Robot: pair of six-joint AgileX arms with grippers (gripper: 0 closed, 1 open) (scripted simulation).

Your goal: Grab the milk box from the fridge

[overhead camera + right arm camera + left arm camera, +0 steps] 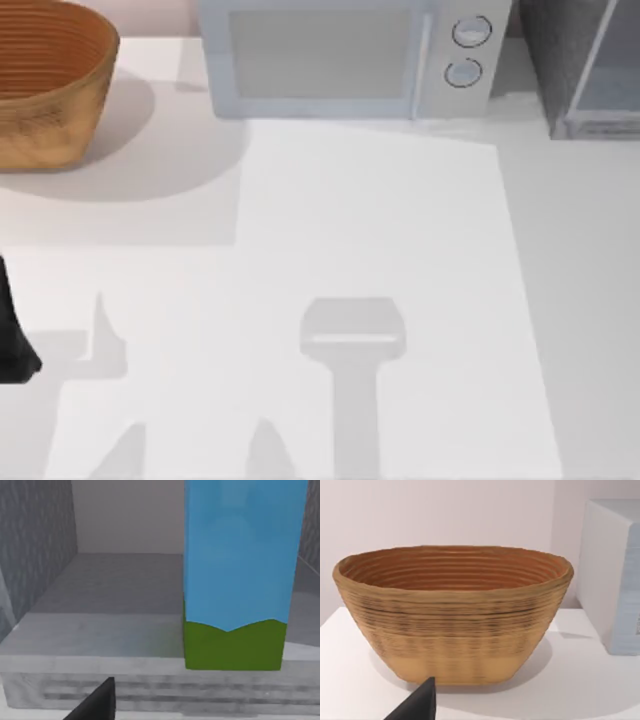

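The milk box (235, 580), light blue with a green base, stands upright on the front edge of the fridge floor (110, 605), seen close in the right wrist view. The fridge (585, 65) is the dark grey speckled cabinet at the table's back right, and its inside is open to the right wrist camera. A black part of my right gripper (100, 702) sits low in front of the fridge's sill, apart from the carton and off to one side of it. My left arm (15, 340) is parked at the table's left edge, with its gripper (420, 705) facing the basket.
A woven brown basket (40, 90) stands at the back left. A white microwave (350, 55) with two round knobs sits at the back middle, between basket and fridge. The speckled fridge wall (35, 545) runs close beside the right gripper.
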